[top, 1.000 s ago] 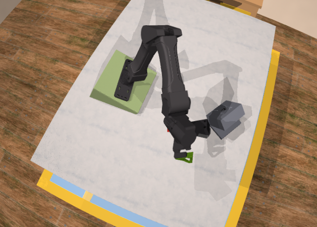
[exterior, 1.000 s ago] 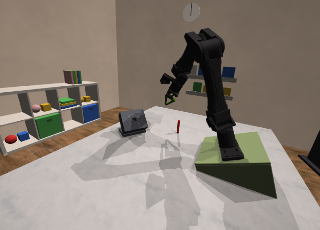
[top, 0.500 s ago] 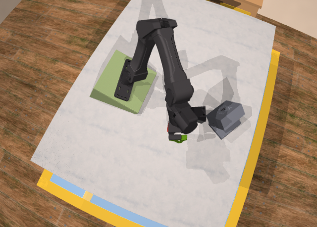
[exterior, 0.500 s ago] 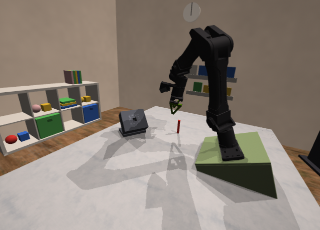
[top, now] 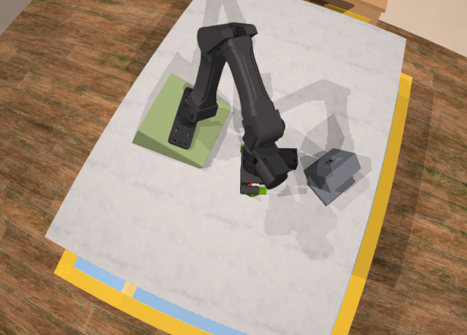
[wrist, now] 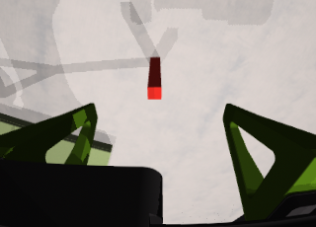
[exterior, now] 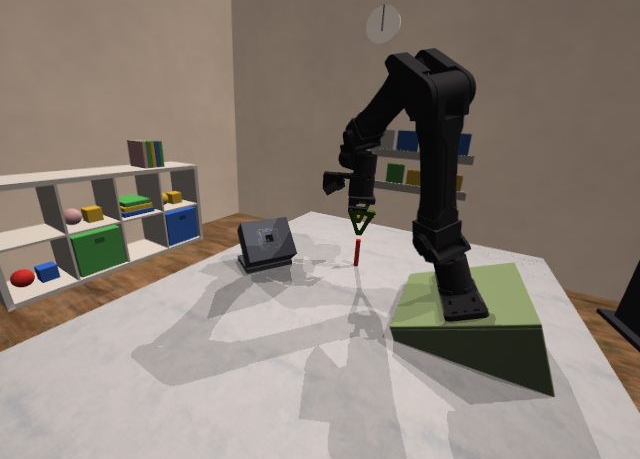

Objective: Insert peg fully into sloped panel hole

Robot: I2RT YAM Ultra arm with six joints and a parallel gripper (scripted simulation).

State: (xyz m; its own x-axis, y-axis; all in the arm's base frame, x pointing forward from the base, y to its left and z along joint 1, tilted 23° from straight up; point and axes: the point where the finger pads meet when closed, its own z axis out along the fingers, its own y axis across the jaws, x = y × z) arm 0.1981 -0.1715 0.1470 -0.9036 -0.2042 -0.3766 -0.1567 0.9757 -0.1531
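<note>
Peg point(exterior: 356, 252), red and slim, stands upright on the pale marbled table point(exterior: 155, 392), directly below the gripper point(exterior: 360, 221) and apart from it. The gripper points straight down with its green fingers spread wide and nothing between them; in the wrist view the peg point(wrist: 154, 79) shows between the two fingers, just beyond their tips. From the top view only a sliver of red point(top: 249, 184) peeks out beside the wrist.

The sloped panel point(exterior: 266, 242), a dark grey block with a small square hole point(exterior: 268, 237) in its tilted face, sits on the table to the left of the peg, near but not touching. The black arm point(exterior: 439, 159) rises from a green wedge-shaped base point(exterior: 516, 309) at the right. No readable writing or brand marks appear on any of these.
</note>
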